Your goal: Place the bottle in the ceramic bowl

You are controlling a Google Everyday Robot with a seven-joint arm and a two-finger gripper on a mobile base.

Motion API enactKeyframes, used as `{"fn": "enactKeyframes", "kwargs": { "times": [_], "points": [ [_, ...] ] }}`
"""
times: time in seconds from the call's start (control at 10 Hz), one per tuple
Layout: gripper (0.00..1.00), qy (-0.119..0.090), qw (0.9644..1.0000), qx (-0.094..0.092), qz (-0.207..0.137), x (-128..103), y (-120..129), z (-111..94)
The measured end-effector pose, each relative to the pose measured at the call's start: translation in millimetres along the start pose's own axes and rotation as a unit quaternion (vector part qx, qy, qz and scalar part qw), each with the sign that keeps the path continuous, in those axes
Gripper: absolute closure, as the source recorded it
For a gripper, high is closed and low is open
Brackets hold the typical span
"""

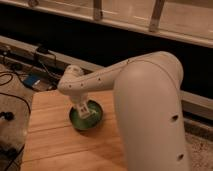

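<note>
The green ceramic bowl (97, 118) sits on the wooden table (55, 140), near its middle. My white arm reaches down from the right, and the gripper (83, 111) hangs straight over the bowl, well above its rim and covering its centre. A small white shape at the gripper's tip sits over the bowl's inside. I cannot tell whether that shape is the bottle or part of the gripper. No bottle lies anywhere else on the table.
My bulky upper arm (150, 115) covers the right half of the table. Black cables (15, 100) and a blue object (33, 81) lie on the floor to the left. A raised ledge (30, 50) and a dark wall run behind the table.
</note>
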Motion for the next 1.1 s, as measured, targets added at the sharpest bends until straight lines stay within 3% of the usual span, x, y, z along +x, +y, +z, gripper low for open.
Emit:
{"fn": "enactKeyframes", "kwargs": {
  "times": [0.3, 0.5, 1.1],
  "points": [
    [0.33, 0.000, 1.0000, -0.001, -0.002, -0.6, 2.2, 0.2],
    [0.21, 0.000, 1.0000, -0.001, -0.001, -0.3, 1.7, 0.4],
    [0.20, 0.000, 1.0000, -0.001, -0.002, -0.5, 2.3, 0.1]
  ]
}}
